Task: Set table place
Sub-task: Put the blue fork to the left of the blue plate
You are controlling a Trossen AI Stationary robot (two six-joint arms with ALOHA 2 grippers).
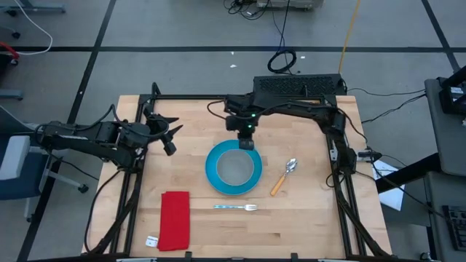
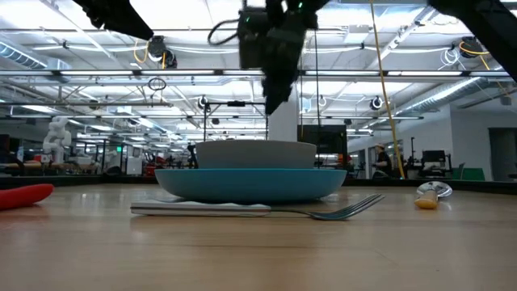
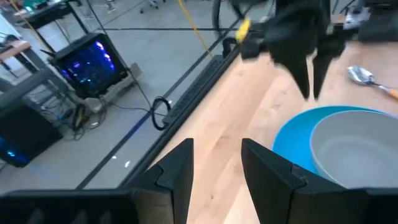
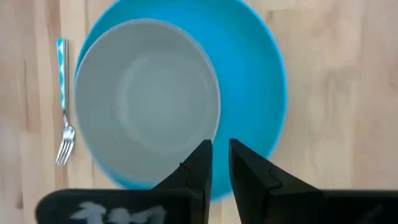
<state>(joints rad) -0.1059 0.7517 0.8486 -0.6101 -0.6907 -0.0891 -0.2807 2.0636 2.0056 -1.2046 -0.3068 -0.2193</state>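
The grey bowl [image 1: 237, 167] sits inside the round blue plate [image 1: 212, 169] at mid-table. The silver fork [image 1: 237, 207] lies on the table on the plate's near side. The orange-handled spoon [image 1: 284, 177] lies to the plate's right. My right gripper [image 1: 246, 142] hangs fingers-down above the plate's far rim, clear of bowl [image 2: 254, 153] and plate [image 2: 250, 182] in the low view. Its fingers stand a narrow gap apart and hold nothing [image 4: 217, 149]. My left gripper [image 1: 164, 135] is open and waits over the table's left side.
A folded red cloth [image 1: 175, 218] lies near the table's near-left corner, with a small white item [image 1: 151, 241] beside it. The table's black frame rails [image 1: 338, 167] run along the edges. Bare wood shows between the left gripper and the plate.
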